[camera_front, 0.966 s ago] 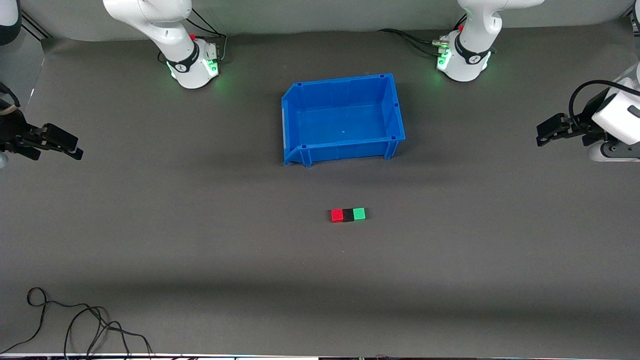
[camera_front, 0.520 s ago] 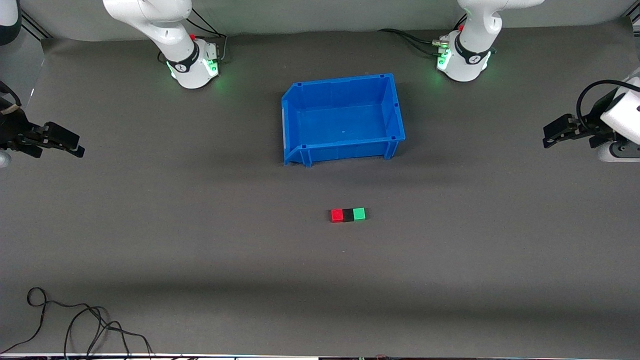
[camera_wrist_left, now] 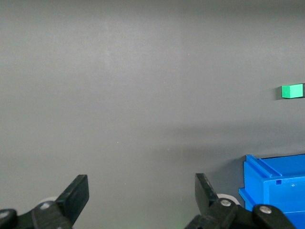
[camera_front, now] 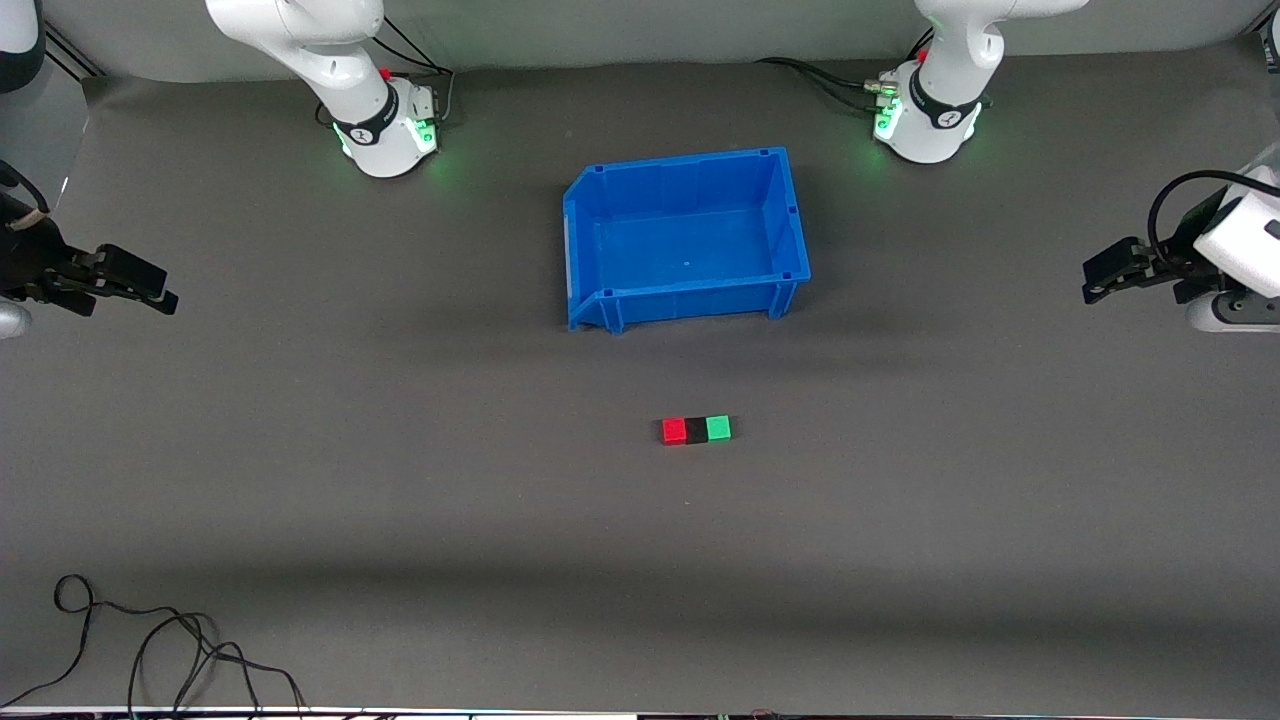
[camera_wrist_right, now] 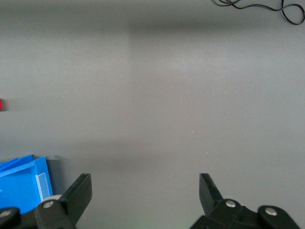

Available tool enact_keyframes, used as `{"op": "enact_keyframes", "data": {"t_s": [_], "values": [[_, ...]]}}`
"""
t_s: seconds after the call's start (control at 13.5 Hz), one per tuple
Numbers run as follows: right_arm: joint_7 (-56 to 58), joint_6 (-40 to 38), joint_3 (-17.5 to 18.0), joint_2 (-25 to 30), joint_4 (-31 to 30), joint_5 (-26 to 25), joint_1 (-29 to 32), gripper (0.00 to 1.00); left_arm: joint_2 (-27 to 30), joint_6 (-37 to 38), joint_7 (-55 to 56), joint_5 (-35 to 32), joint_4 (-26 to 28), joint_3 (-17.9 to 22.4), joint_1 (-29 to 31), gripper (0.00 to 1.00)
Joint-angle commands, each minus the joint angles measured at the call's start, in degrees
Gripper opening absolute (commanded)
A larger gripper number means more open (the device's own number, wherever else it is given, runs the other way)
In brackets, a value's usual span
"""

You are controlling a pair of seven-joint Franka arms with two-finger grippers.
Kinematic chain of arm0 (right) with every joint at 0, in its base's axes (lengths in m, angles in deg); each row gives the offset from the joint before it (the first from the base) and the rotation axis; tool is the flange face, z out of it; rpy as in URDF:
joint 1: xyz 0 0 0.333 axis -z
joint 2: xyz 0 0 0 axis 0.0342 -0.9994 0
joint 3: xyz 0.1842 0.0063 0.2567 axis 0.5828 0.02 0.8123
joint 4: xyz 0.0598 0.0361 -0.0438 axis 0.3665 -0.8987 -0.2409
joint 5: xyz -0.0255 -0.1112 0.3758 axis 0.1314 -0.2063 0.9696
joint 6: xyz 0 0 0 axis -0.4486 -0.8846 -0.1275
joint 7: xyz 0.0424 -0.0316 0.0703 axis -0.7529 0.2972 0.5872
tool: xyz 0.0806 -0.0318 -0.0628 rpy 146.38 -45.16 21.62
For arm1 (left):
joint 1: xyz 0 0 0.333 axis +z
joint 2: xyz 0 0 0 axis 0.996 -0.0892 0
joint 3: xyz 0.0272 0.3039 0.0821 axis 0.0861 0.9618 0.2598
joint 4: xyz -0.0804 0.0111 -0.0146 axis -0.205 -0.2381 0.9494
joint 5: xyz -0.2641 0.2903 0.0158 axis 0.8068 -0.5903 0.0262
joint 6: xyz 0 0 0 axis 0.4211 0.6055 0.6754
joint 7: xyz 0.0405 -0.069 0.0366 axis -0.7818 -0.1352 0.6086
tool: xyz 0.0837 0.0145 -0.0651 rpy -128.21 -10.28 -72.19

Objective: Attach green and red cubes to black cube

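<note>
The red cube, the black cube and the green cube lie touching in one row on the grey table, black in the middle, nearer to the front camera than the blue bin. The green cube shows in the left wrist view, and a sliver of the red cube in the right wrist view. My left gripper is open and empty over the left arm's end of the table. My right gripper is open and empty over the right arm's end.
The blue bin stands empty between the cubes and the arm bases; its corner also shows in the left wrist view and the right wrist view. A black cable lies near the table's front edge at the right arm's end.
Both grippers have shifted slightly at the table's ends. The row of cubes has not moved.
</note>
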Motion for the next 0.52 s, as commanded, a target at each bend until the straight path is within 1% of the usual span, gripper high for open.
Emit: {"op": "enact_keyframes", "data": {"t_s": [0.0, 0.45], "values": [[0.08, -0.29, 0.37, 0.11, -0.15, 1.1, 0.36, 1.0, 1.75, 0.01, -1.02, -0.15, 1.21, -0.25, 0.33, 0.99], [0.16, -0.2, 0.37, -0.15, -0.23, 1.1, 0.36, 1.0, 1.4, -0.16, -1.02, -0.24, 1.12, -0.42, -0.2, 0.99]]}}
